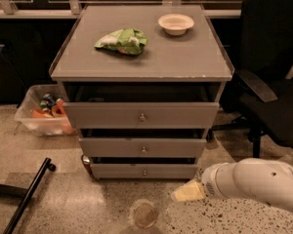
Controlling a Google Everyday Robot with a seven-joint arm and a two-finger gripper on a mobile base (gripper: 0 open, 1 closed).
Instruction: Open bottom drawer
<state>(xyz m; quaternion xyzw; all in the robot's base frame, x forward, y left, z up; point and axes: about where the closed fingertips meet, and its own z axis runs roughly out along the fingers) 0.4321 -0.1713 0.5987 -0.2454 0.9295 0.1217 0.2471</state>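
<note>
Above speckled floor [68, 199], claw [186, 193] near bottom drawer [136, 171].

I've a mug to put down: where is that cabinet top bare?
The cabinet top is bare across its front strip and between the green bag and the bowl; the back is busier. The claw hangs low by the right end of the bottom drawer.

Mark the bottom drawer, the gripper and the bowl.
bottom drawer [117, 171], camera view, left half of its front panel.
gripper [185, 193], camera view, pale tip, low and just right of that drawer's front.
bowl [176, 22], camera view, bare inside.
</note>
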